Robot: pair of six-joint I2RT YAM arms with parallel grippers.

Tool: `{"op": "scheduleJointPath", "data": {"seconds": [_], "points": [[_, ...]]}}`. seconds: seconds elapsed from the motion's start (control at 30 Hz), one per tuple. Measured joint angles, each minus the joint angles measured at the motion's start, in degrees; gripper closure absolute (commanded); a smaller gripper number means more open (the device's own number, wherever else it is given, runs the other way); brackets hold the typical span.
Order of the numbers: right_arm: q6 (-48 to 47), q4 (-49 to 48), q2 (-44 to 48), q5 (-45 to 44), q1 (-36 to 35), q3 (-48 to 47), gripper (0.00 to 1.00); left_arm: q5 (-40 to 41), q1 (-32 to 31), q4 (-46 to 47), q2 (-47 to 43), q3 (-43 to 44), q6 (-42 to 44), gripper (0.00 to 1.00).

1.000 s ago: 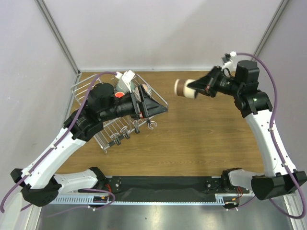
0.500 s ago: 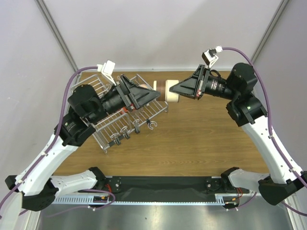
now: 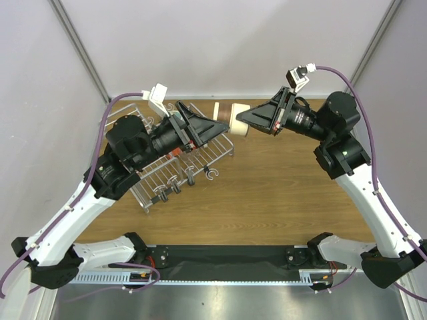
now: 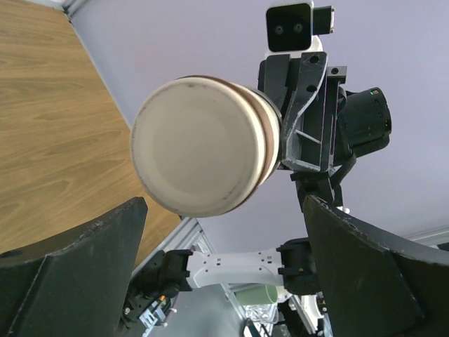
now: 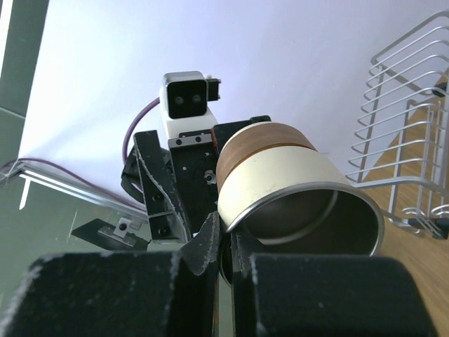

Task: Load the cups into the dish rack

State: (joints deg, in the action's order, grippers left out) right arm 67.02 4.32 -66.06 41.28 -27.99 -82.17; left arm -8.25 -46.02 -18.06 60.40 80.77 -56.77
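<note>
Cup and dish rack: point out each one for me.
cup [image 4: 202, 156], left wrist view, middle of its flat cream base.
dish rack [image 5: 410, 105], right wrist view, wire rods of its side panel.

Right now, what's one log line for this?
right gripper: shut on cream-and-brown cup, airborne | left gripper: open, facing cup's base

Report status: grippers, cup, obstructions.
Right gripper shut on cup at rim, cup airborne. Left gripper open, facing cup base, not gripping. Dish rack under left arm; nothing else between grippers.
</note>
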Motion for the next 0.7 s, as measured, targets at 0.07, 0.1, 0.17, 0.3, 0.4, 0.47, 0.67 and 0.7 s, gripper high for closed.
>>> {"op": "scheduleJointPath", "data": {"seconds": [0.07, 0.1, 0.17, 0.3, 0.4, 0.47, 0.67, 0.7], "points": [[0.6, -0.9, 0.2, -0.1, -0.1, 0.1, 1.00, 0.0, -0.3, 0.0, 0.0, 0.0, -0.6, 0.00], [0.8, -1.5, 0.3, -0.2, -0.2, 0.3, 1.00, 0.0, -0.3, 0.0, 0.0, 0.0, -0.9, 0.00], [1.2, -2.3, 0.9, -0.3, -0.2, 0.8, 1.00, 0.0, -0.3, 0.0, 0.0, 0.0, -1.7, 0.00], [2.6, -4.8, 2.3, -0.4, -0.5, 2.9, 1.00, 0.0, -0.3, 1.1, 0.0, -0.3, -3.3, 0.00], [4.0, -7.3, 3.2, -0.5, -1.1, 5.6, 1.00, 0.1, -0.3, 1.3, 0.0, -0.3, -3.8, 0.00], [4.7, -8.4, 3.3, -0.5, -1.7, 6.9, 1.00, 0.2, -0.3, 1.7, 0.0, -0.3, -4.2, 0.00], [6.7, -13.0, 3.3, -2.2, -3.5, 9.2, 1.00, 0.1, -0.3, 2.2, 0.3, -0.3, -4.7, 0.00], [6.8, -13.3, 3.3, -2.4, -3.9, 9.3, 1.00, 0.1, -0.3, 2.4, 0.3, -0.3, -4.7, 0.00]]}}
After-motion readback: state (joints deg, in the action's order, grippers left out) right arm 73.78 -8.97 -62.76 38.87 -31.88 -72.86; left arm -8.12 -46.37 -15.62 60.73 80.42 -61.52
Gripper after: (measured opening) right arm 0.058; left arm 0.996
